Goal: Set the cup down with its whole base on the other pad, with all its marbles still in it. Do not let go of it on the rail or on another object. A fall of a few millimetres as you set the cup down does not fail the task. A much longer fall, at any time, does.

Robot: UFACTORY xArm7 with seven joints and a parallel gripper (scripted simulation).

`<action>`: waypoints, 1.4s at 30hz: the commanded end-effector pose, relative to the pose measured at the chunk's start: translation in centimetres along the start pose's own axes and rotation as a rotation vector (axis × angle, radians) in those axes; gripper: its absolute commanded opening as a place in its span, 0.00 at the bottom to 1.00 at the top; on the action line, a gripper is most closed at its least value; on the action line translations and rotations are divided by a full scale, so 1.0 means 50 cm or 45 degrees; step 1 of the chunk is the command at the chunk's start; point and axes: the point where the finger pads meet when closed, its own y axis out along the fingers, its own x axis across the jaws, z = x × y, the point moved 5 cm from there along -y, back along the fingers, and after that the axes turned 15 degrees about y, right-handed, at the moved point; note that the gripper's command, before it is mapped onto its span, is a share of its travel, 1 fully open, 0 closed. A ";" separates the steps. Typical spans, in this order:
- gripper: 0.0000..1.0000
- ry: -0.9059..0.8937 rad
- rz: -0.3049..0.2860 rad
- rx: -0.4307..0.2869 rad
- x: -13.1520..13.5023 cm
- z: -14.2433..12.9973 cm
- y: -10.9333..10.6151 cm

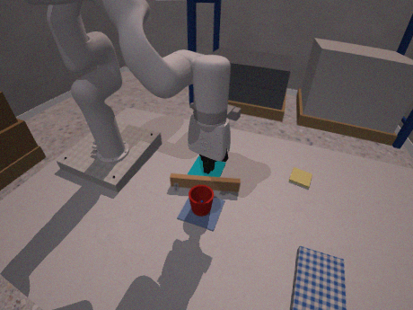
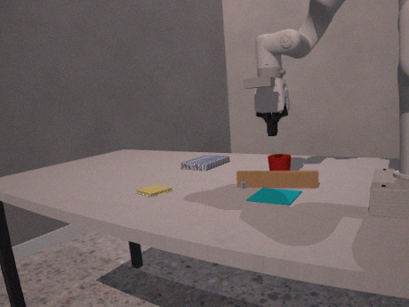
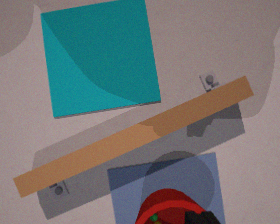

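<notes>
The gripper (image 2: 271, 131), closed on nothing, hangs above the rail (image 1: 205, 182); the red cup (image 1: 200, 199) carries no readable writing.

From my station I count one red plastic cup (image 1: 200, 199), two flat square pads (one teal (image 1: 199, 167), one slate-blue (image 1: 211, 219)), one long wooden rail (image 1: 205, 182), one yellow sponge block (image 1: 300, 177) and one blue-checked folded cloth (image 1: 318, 279).
</notes>
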 end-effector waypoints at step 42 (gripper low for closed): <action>0.00 -0.308 -0.013 -0.014 0.009 -0.037 0.043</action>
